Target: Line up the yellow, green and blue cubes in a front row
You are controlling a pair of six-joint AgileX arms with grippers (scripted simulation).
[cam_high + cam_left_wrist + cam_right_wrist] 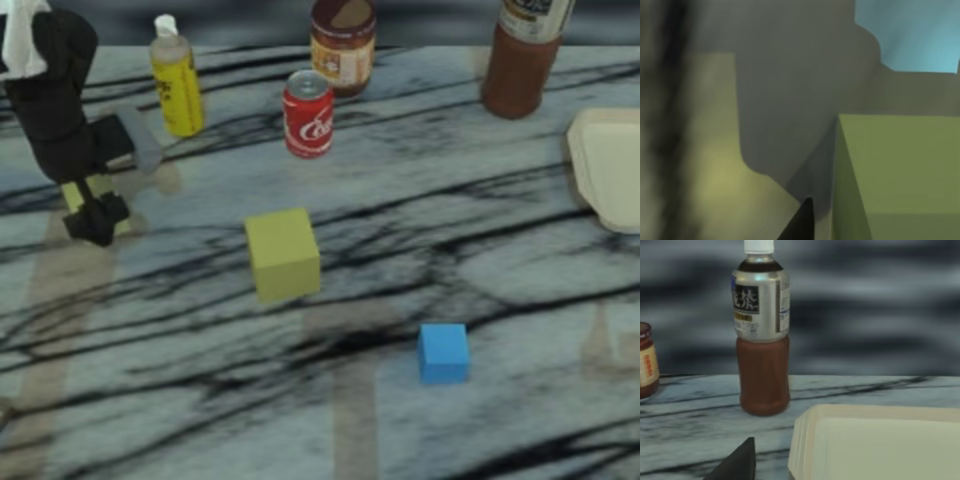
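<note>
- Left gripper [95, 215]: far-left of table, apparently clasping the green cube [900, 175]; contact unclear.
- Yellow cube [283, 254]: mid-table, to the gripper's right.
- Blue cube [443, 352]: nearer front, further right.

Large matte mustard-yellow cube [283, 254] at marble table centre; small bright-blue cube [443, 352] nearer front edge, right; pale lime-green cube [900, 175] near left edge.

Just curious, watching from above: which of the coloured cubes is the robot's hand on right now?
The green cube, mostly hidden under the left hand. The yellow cube and blue cube sit untouched mid-table.
</note>
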